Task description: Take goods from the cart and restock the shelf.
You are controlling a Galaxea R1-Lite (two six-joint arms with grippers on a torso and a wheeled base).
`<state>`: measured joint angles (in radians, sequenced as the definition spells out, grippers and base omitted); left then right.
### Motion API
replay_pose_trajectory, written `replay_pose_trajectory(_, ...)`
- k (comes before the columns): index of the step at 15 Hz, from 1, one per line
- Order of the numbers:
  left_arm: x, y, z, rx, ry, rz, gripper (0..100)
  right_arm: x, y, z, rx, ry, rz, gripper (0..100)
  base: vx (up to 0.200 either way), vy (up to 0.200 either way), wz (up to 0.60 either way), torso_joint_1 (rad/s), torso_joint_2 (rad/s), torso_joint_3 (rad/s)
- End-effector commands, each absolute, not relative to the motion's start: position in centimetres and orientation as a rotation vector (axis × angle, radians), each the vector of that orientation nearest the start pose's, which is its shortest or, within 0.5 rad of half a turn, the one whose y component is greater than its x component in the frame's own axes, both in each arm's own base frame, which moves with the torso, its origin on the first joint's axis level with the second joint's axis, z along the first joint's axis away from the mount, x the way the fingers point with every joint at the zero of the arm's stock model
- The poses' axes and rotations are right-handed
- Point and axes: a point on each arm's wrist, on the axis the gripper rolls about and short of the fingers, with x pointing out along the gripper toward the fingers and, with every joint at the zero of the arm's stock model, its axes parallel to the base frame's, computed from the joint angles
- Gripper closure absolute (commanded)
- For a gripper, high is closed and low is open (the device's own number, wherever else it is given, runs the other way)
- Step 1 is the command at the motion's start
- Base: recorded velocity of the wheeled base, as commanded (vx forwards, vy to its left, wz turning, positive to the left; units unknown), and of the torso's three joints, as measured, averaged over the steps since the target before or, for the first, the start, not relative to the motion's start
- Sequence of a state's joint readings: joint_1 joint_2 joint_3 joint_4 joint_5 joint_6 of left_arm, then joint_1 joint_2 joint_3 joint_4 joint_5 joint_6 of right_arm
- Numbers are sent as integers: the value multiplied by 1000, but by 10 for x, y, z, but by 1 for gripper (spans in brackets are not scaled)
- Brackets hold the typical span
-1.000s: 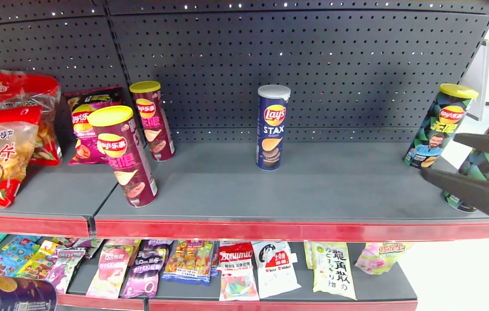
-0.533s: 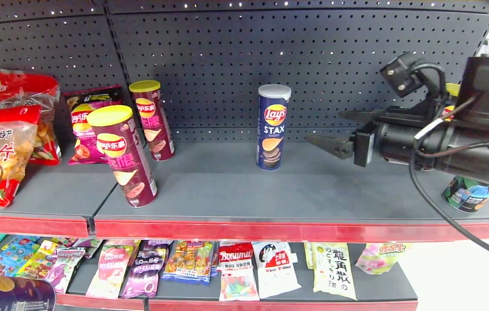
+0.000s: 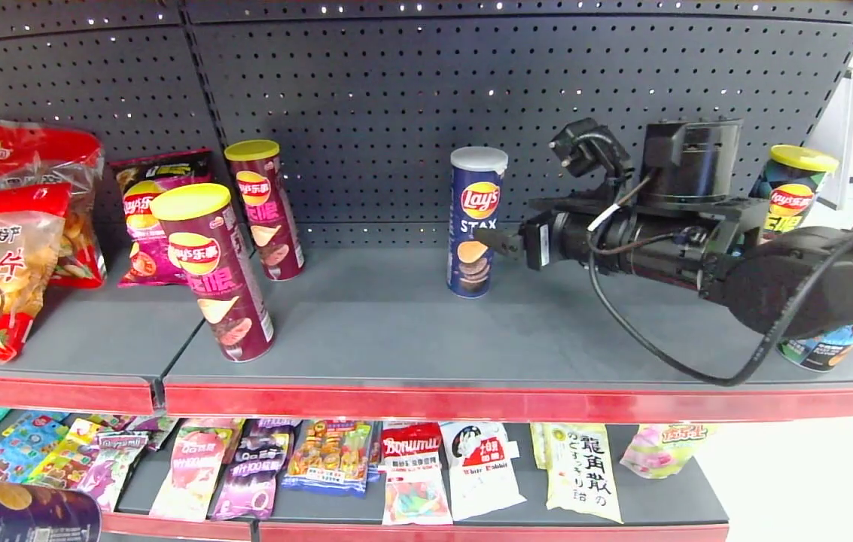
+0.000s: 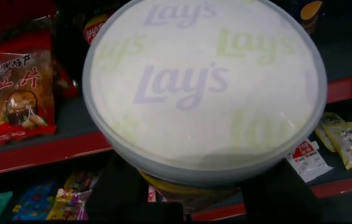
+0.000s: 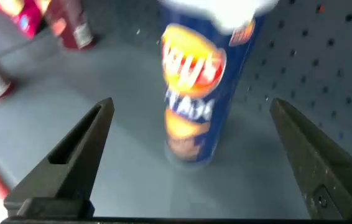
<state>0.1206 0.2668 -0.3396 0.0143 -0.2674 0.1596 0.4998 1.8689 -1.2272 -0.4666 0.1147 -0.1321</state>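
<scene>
Far down and left of the blue can [image 3: 476,222], a dark can [image 3: 16,513] is clamped in the left hand [image 4: 204,196], its pale lid seen close up. Left of the blue can, purple cans [image 3: 215,275] are stood upright on the shelf [image 3: 411,331]. The blue can is upright, mid-shelf. At its right, the right hand [image 3: 488,241] is held spread, fingers [image 5: 70,162] either side of it, untouched. Farther right, green cans [image 3: 789,197] are seen.
</scene>
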Motion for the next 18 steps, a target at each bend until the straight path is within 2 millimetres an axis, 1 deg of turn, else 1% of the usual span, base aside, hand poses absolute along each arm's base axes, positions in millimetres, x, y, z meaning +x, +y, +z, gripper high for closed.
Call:
replay_pose_trajectory(1,-17,-8,172,161,-60,-132,100,352,196,213,-148,144,609,0,0,0,0,0,0,0)
replay_pose_trajectory(3,-16,-8,169,153,-50,-127,100,363,200,212,-143,132,589,0,0,0,0,0,0,0)
replay_pose_trajectory(7,-16,-8,169,153,-47,-127,100,373,210,204,-114,144,591,0,0,0,0,0,0,0)
replay_pose_trajectory(10,-16,-8,167,151,-44,-128,100,385,218,205,-102,118,592,0,0,0,0,0,0,0)
replay_pose_trajectory(11,-17,-8,167,151,-44,-128,100,390,222,209,-97,95,594,0,0,0,0,0,0,0)
replay_pose_trajectory(13,-17,-8,167,150,-43,-128,100,392,231,210,-95,78,606,0,0,0,0,0,0,0)
replay_pose_trajectory(15,-16,-8,167,150,-41,-128,100,395,234,204,-98,87,589,0,0,0,0,0,0,0)
replay_pose_trajectory(16,-16,-8,166,150,-40,-128,100,397,233,201,-101,93,586,100,0,0,0,0,0,0)
replay_pose_trajectory(18,-16,-8,166,150,-40,-128,100,396,233,204,-97,88,578,100,0,0,0,0,0,0)
